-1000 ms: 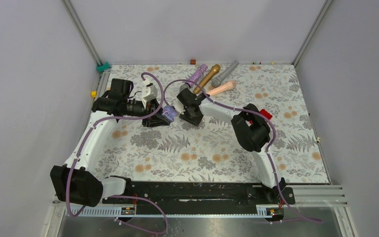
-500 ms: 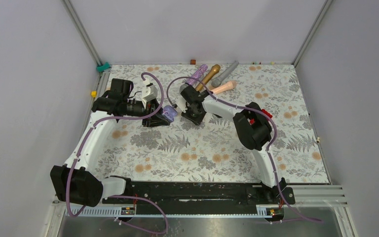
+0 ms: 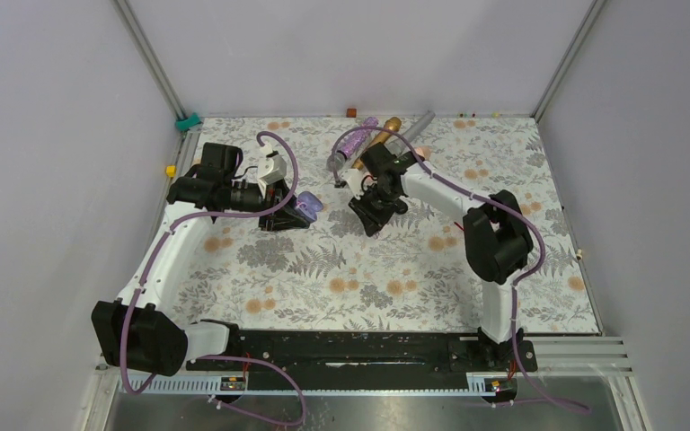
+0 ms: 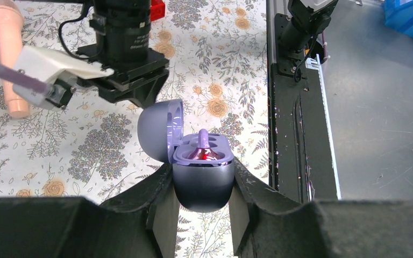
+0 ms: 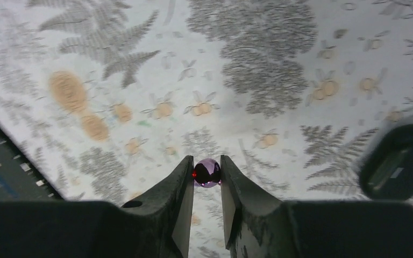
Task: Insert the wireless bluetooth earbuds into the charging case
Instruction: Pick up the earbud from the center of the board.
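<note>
Right pincer [image 5: 207, 167]: pinched narrow on a glossy purple earbud [image 5: 207, 173], held at the very tips, above the floral cloth [image 5: 279, 64].
Left pincer [image 4: 203, 189]: clamped on the purple charging case [image 4: 203, 180], lid [image 4: 158, 126] swung open.
Case contents: one seated bud [image 4: 203, 141], purple, stem up; free socket probably beside it, hard to make out.
Direction: charging case to the left of the right pincer in the top view, near, not touching.
Nearer arm: right, earbud in its grip.
Next move, by judgement: right pincer opens, letting the earbud go away from the case.
</note>
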Available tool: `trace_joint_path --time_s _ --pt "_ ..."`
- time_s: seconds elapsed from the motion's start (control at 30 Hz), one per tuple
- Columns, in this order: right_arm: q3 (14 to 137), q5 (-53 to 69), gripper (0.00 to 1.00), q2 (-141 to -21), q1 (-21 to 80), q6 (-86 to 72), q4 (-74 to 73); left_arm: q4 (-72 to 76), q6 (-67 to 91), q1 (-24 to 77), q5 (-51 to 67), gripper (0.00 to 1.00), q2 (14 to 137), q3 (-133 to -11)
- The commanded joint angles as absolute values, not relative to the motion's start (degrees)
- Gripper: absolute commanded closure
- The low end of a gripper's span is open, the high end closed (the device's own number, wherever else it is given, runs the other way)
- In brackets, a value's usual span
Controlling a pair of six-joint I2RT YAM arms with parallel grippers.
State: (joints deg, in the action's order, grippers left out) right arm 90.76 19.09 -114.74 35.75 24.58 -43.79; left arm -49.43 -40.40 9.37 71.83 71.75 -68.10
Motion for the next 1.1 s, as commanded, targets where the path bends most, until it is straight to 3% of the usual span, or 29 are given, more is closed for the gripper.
trace_joint_path --time_s 0.0,0.33,0.67,1.07 --pt "89.21 31.97 0.7 -111.0 35.09 23.39 -50.3 -47.83 -40.48 8.98 74.87 1.0 72.07 -68.82" --pt "87.64 49.2 0.66 -116.93 34.9 22.84 -55.9 -47.85 -40.53 8.98 74.64 1.0 71.9 -68.69" --pt "89.14 43.1 0.62 -121.87 34.79 20.93 -55.95 -47.82 -40.56 8.94 74.62 1.0 72.08 -68.55" --pt "76.51 29.86 0.6 -102.98 39.65 32.35 -43.4 -47.87 -40.8 8.96 74.43 1.0 72.31 -68.58"
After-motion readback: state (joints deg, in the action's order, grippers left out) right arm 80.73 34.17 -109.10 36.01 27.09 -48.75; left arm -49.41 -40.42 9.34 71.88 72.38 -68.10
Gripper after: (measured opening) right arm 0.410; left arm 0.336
